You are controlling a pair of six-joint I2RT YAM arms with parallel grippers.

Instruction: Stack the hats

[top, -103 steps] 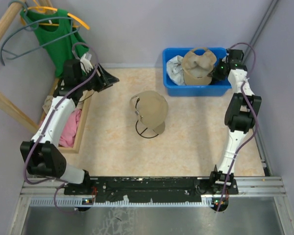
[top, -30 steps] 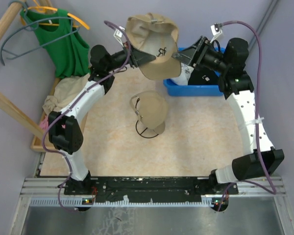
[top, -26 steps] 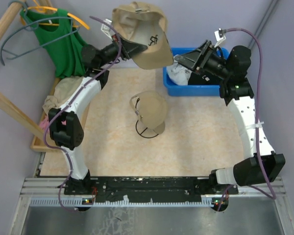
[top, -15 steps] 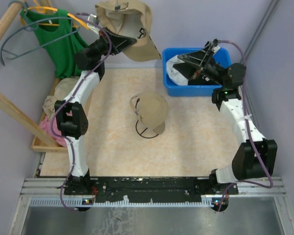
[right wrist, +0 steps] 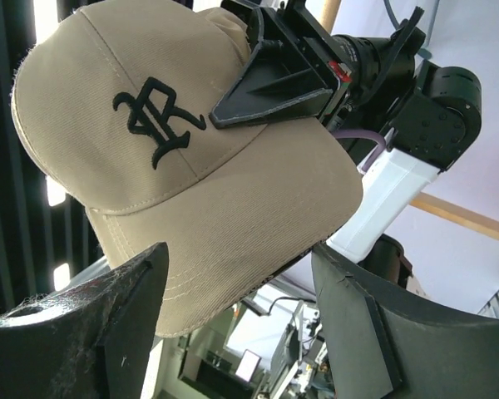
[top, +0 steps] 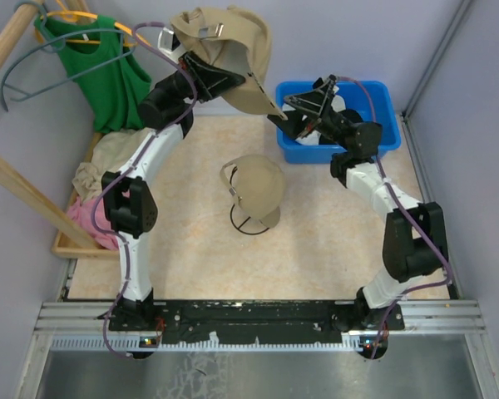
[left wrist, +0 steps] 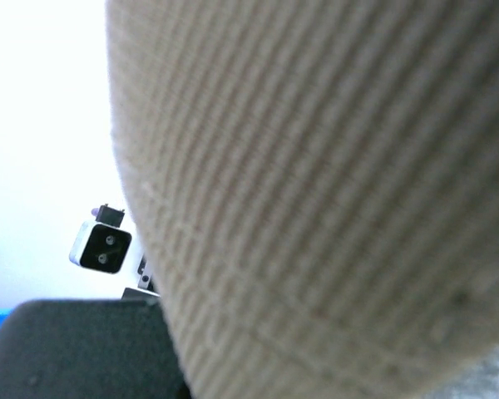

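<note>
Left end effector [top: 231, 77]: clenched on the tan cap [top: 233, 37], which hangs high near the back wall, above the far end of the table [top: 191, 249]. In my right wrist view one black finger [right wrist: 274, 75] presses on the crown beside the embroidered logo [right wrist: 154, 108]. Its partner is hidden from me.

Left wrist view: nearly useless. Blurred ribbed tan fabric fills most of it and one of that arm's own fingers shows at the lower left. A small white module [left wrist: 104, 247] shows at the left edge; I cannot identify it.

Right end effector [top: 295, 108]: released, fingers [right wrist: 108, 332] spread wide, sitting just beside the tip of the held cap's brim. In the wrist view the brim edge lies between the two fingers. I cannot tell whether either one touches it.

Second tan cap [top: 256, 183]: mid-table on a dark wire-frame stand [top: 248, 223], well apart from both end effectors. The cap covers the stand's upper part.

Blue bin [top: 382, 100]: far right of the table. The right arm crosses it, and I cannot make out what lies inside.
</note>
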